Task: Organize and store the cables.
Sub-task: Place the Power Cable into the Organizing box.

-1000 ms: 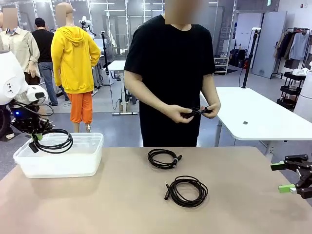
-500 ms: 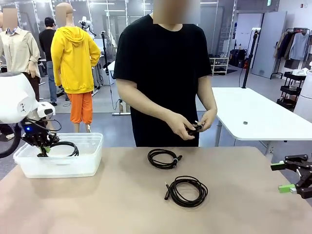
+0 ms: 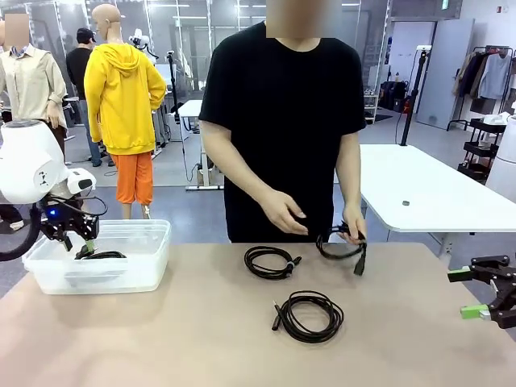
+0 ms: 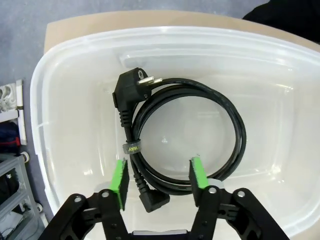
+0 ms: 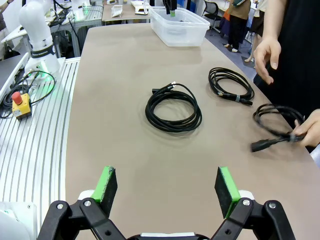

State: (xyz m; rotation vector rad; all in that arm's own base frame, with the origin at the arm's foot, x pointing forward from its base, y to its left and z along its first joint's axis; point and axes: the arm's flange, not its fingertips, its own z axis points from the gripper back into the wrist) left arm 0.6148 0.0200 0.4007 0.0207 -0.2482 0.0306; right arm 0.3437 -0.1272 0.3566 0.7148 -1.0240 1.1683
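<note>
- One cable (image 4: 132, 145) is lying in the bin (image 3: 153, 242) under the left end effector (image 4: 158, 172), jaws apart and empty
- Right end effector (image 5: 166, 184) is hovering wide open
- Two coils (image 3: 250, 262) are lying on the counter (image 3: 161, 339), a third coil (image 3: 339, 251) in a person's hand (image 3: 348, 234)
- Likely next: gripping a counter coil

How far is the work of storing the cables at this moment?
Done: one coiled cable lies in the clear bin, under the open left gripper. In hand: the person's hand holds a second cable over the table's far edge. Left: a smaller coil and a larger coil lie on the table; the open right gripper is apart from them.
</note>
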